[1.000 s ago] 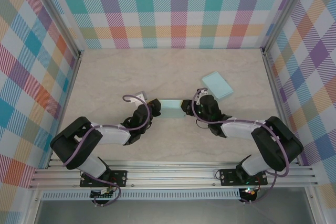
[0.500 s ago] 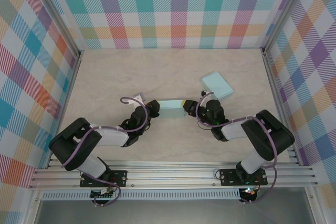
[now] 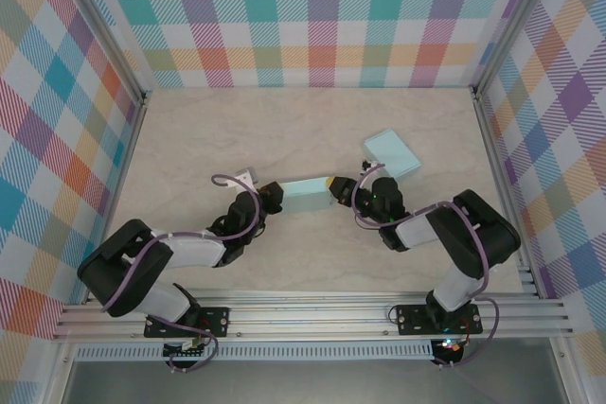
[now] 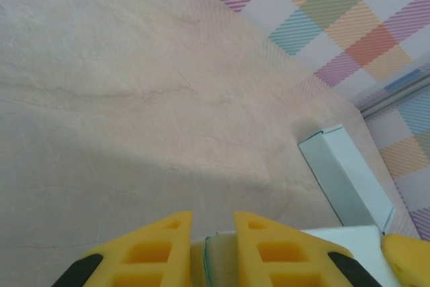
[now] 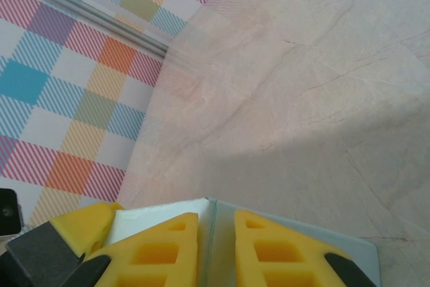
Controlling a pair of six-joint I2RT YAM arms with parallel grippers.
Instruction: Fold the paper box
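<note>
The left hand (image 3: 274,194) and right hand (image 3: 335,190) clamp the paper box (image 3: 306,197) ends at centre frame, as high as before; folding seems underway.

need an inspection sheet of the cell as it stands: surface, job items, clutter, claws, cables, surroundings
Surface: beige marbled table, no spills seen.
Job's things: pale teal paper box mid-table between the arms; second teal box lies apart, farther back on the right.
Clutter: nothing seen.
Claws: left claw pinches the paper box's left end wall; right claw pinches its right end wall.
Cables: purple cables loop off both wrists.
Surroundings: plaid walls on three sides; aluminium rail at the near edge.
</note>
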